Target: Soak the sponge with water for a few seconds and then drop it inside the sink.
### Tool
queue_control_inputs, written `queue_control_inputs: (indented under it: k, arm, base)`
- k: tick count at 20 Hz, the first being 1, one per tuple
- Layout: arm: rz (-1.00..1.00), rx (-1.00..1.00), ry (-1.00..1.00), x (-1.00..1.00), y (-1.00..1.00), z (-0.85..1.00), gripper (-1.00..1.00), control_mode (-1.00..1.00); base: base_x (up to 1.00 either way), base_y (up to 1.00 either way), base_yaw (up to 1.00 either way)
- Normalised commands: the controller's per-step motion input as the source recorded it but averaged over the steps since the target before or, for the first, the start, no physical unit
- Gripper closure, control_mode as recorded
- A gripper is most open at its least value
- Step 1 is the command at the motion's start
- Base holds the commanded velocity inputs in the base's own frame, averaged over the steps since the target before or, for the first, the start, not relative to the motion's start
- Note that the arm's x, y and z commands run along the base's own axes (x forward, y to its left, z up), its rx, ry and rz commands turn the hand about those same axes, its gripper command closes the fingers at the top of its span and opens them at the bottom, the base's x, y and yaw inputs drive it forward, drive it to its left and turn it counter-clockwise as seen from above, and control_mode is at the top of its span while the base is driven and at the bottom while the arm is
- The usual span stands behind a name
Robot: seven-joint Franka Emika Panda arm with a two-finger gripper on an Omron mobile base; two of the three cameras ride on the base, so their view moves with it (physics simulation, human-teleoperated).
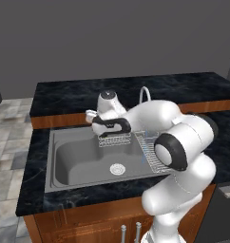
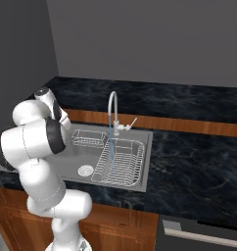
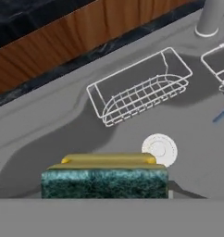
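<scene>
The hand grips the sponge over the sink, near its back rim beside the wire basket; open basin lies below, drain just ahead.

base views flank sink, hand close above

the wire basket hangs at the sink's back wall, with the dish rack to its right.
</scene>
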Motion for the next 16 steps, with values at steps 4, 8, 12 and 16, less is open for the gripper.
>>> queue_control_inputs:
  k: [4,8,12,16]
  arm:
    - [0.38,0.15,0.31,-0.06,0.0,0.15,1.0,-1.0]
    - [0.25,0.1,0.36,0.0,0.0,0.08,1.0,-1.0]
    - [0.12,0.02,0.28,0.0,0.0,0.01,1.0,-1.0]
    - [0.0,-0.04,0.24,0.0,0.0,0.01,1.0,-1.0]
  base:
    - [0.0,0.0,0.0]
    - [0.0,0.0,0.0]
    - [0.0,0.0,0.0]
    - [0.0,0.0,0.0]
